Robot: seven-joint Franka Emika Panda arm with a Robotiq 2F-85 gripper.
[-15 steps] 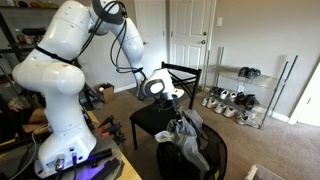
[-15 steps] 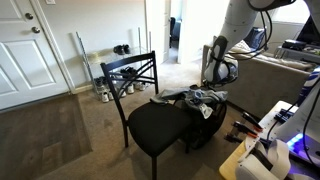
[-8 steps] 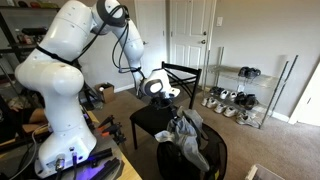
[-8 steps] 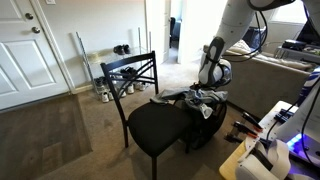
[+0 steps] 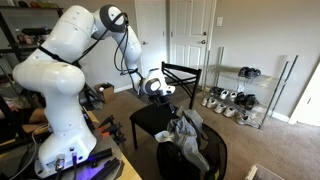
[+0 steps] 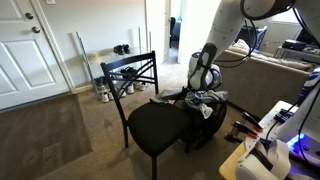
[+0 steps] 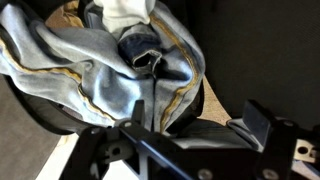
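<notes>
With the end effector (image 7: 180, 138) spread empty above them, the soft, limp jeans (image 7: 95, 75) look best pinched at the thick fold, upper centre.

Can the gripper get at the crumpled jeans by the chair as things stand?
Probably yes: the gripper hangs just above the jeans with jaws open, nothing shows between them in the wrist view, and the chair backrest stands off to one side.

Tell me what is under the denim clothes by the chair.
The denim clothes lie in a black hamper beside the chair. Whatever lies beneath the folds is covered.
</notes>
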